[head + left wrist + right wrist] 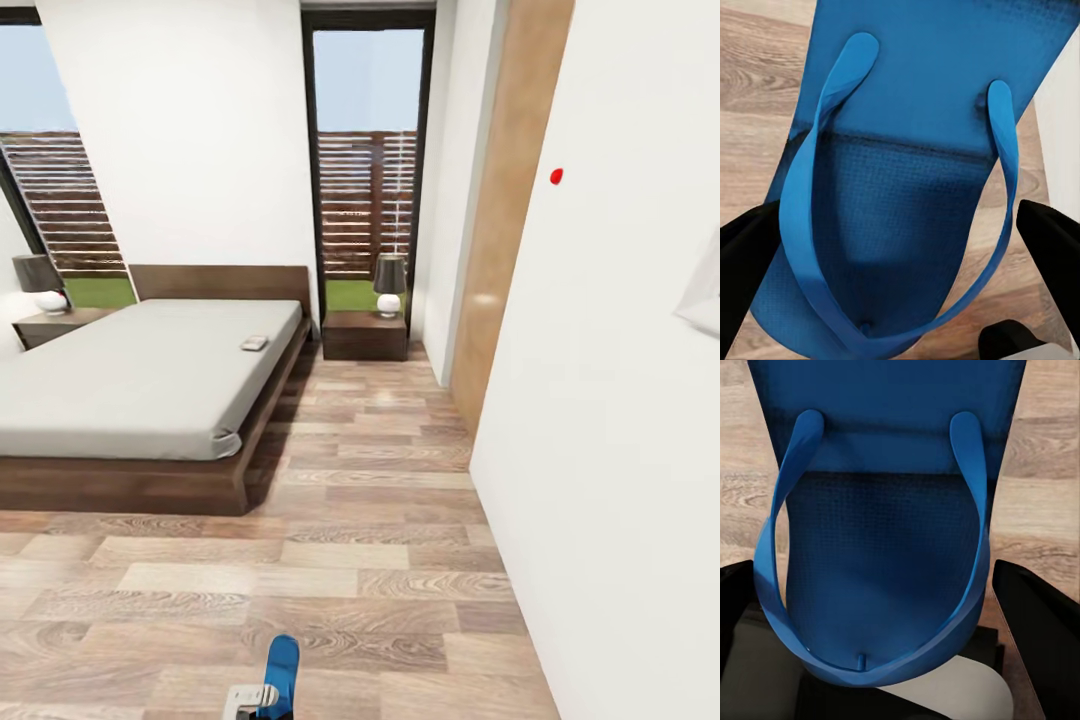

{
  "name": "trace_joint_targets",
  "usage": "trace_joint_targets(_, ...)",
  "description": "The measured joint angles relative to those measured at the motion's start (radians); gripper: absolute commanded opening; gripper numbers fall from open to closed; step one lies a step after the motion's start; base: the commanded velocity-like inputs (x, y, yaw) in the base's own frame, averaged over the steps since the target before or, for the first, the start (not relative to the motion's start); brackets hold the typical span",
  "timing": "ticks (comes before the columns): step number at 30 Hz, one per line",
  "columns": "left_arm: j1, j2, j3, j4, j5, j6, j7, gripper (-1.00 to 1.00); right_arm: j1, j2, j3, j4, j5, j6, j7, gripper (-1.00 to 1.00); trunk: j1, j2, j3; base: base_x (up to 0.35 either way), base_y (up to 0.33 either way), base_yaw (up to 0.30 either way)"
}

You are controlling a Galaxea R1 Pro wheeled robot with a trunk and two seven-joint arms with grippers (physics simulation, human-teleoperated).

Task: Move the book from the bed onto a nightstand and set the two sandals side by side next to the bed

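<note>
Blue sandals: one flat flip-flop (900, 180) fills the left wrist view, its textured foam sole and smooth looped strap set between the dark fingers (746, 247) of the left gripper (900, 247), which close on its edges; a second sandal (881, 532) sits the same way between the right gripper's (881, 607) black fingers (1039, 622).
Head view: a blue sandal tip (281, 668) rises at the lower edge above a pale gripper part, over the plank floor (380, 560).
Bed: pale grey mattress (140, 375), smooth and rectangular, on a dark brown wood platform with a flat brown headboard.
Book: a small thin paperback (254, 343) lies flat on the mattress near its right edge, toward the headboard.
Nightstands: one boxy reddish-brown stand (365, 335) right of the bed, another (55, 325) at the left; each carries a lamp (389, 283) with a dark shade and round white base.
Windows: tall dark-framed glass (368, 150) behind the right stand, slatted fence beyond.
Wall: white, with a small red dot (556, 176).
</note>
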Motion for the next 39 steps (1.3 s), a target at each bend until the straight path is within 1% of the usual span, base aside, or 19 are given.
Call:
trace_joint_targets(7,0.000,0.000,0.000,0.000,0.000,-0.001,0.000,-1.00,0.000,-0.001,-0.002,0.000,-0.001,0.000,0.002,-1.00,0.000,0.000,0.000,0.322,-0.009,0.000)
trace_joint_targets(21,0.000,0.000,0.001,0.000,0.000,-0.002,0.000,-1.00,0.000,0.000,-0.001,0.000,0.000,0.000,-0.001,-1.00,0.000,0.000,0.000,0.320,-0.078,0.000)
trace_joint_targets(39,0.000,0.000,0.001,0.000,0.000,-0.002,0.000,-1.00,0.000,0.000,0.000,0.000,0.000,0.000,-0.001,-1.00,0.000,0.000,0.000,0.326,-0.004,0.000)
